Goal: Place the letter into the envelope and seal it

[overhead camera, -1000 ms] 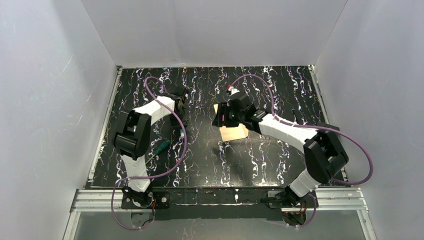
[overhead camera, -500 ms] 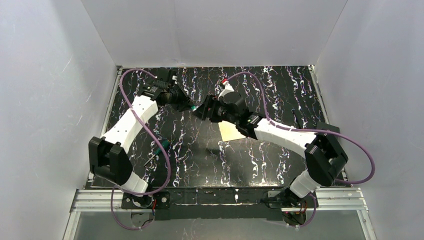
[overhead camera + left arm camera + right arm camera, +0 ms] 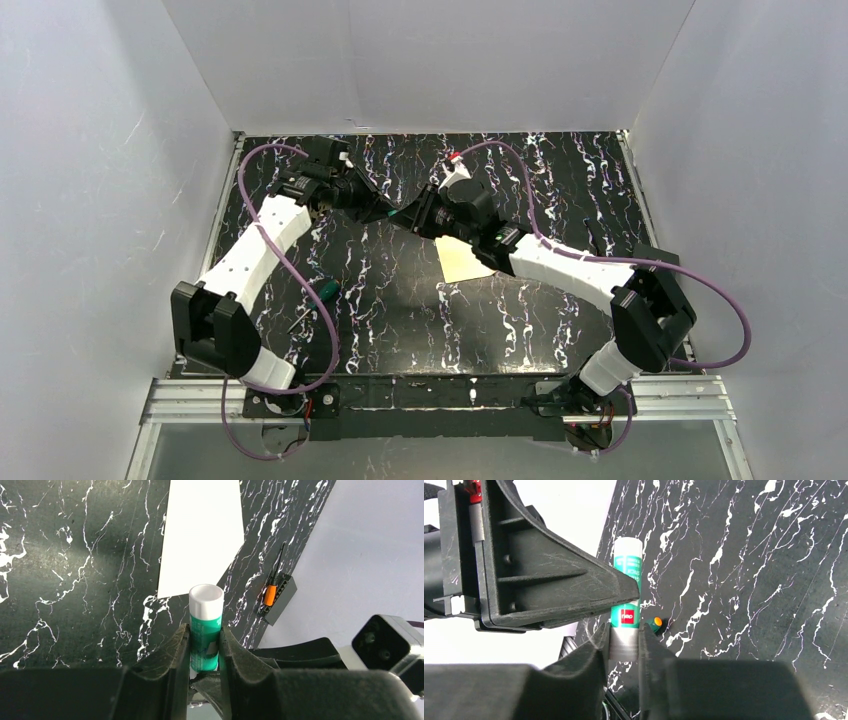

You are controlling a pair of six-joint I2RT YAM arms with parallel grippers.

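Your left fingers (image 3: 172,652) clamp the glue stick (image 3: 205,625) by its green body while your right fingers (image 3: 591,657) pinch one end, probably to pull the cap for sealing the envelope (image 3: 200,530).

The left arm (image 3: 255,250) and right arm (image 3: 560,265) reach to the far centre, wrists tip to tip. The left gripper (image 3: 205,645) clamps a glue stick (image 3: 206,610) by its body, and the right gripper (image 3: 624,640) pinches the opposite end.
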